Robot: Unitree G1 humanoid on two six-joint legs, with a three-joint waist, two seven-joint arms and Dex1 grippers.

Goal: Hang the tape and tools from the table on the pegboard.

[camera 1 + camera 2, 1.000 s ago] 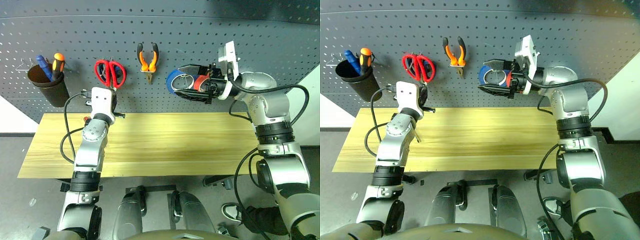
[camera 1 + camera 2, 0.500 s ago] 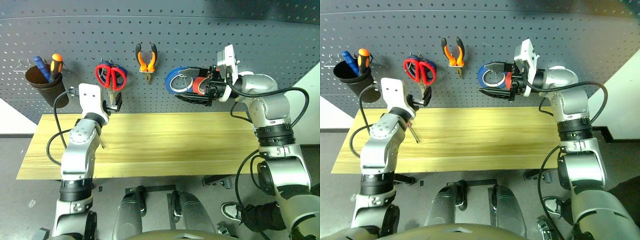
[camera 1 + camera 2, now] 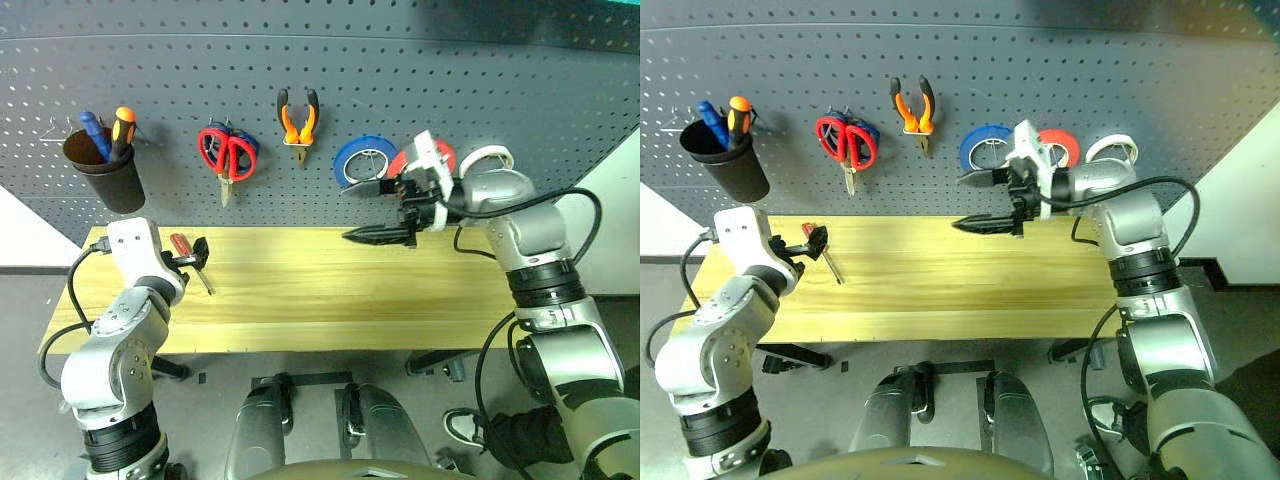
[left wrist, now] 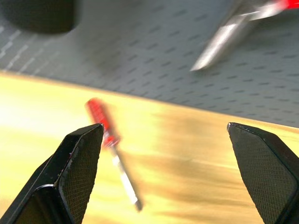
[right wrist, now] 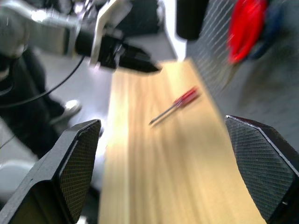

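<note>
Black plastic is the first thing you meet at the far left: a cup [image 3: 105, 178] hanging on the pegboard [image 3: 400, 90], with a blue-handled and an orange-handled tool standing in it. Below it, your left gripper [image 3: 199, 252] hovers over the left end of the table [image 3: 330, 300], its two fingers spread wide with nothing between them. The red-handled screwdriver [image 3: 189, 259] lies flat on the wood just by those fingers, handle toward the pegboard, shaft pointing toward the table's front edge; in the left wrist view you see it [image 4: 108, 140] lying between the fingertips' line of sight but not touched.

Moving right along the board, you have the red-handled scissors [image 3: 225, 157] hanging blades down, with a blue-handled pair partly hidden behind them, then the orange-and-black pliers [image 3: 298, 118] hanging nose down. Next hang a blue tape roll [image 3: 362, 160], a red-orange roll [image 3: 430, 157] and, furthest right, the white tape [image 3: 488, 157].

Your right gripper [image 3: 380, 213] points leftward in front of the blue roll, above the table's back edge, fingers spread apart and empty.
</note>
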